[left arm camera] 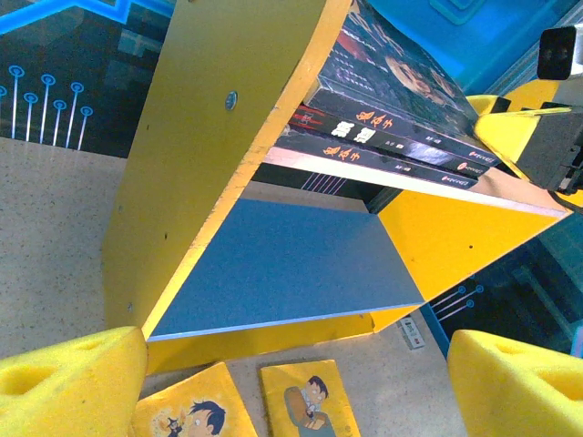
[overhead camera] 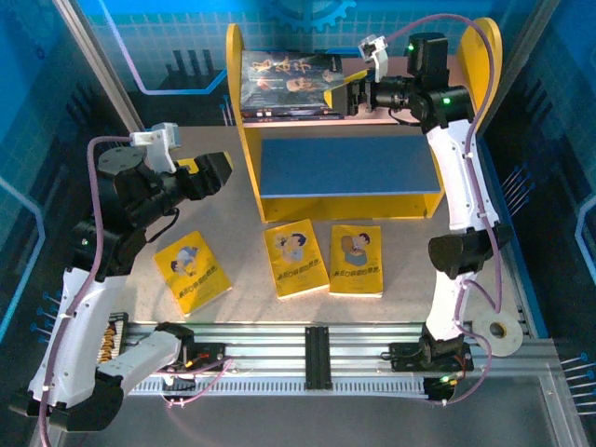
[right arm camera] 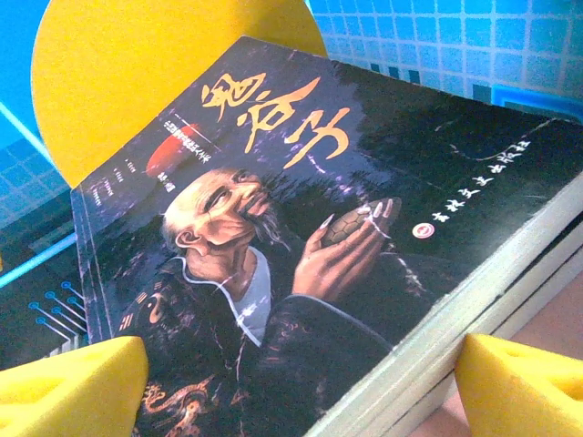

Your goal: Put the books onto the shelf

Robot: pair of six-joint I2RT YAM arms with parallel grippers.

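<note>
Yellow foam pads (right arm camera: 73,387) of the right gripper (overhead camera: 358,93) sit closest to the lens, spread wide w/ nothing clamped. They are right at the edge of the 3 dark books (right arm camera: 301,228), which lie stacked flat on the upper board of the shelf (overhead camera: 244,130), so that part looks done. The 3 yellow books (overhead camera: 296,258) lie flat on the table (overhead camera: 233,228) just in front of the shelf, side by side, not touching, so approx half the job is left, w/ the blue lower board (overhead camera: 349,166) the likely spot. The left gripper (overhead camera: 222,172) hangs released beside the shelf's left panel, holding nothing.
</note>
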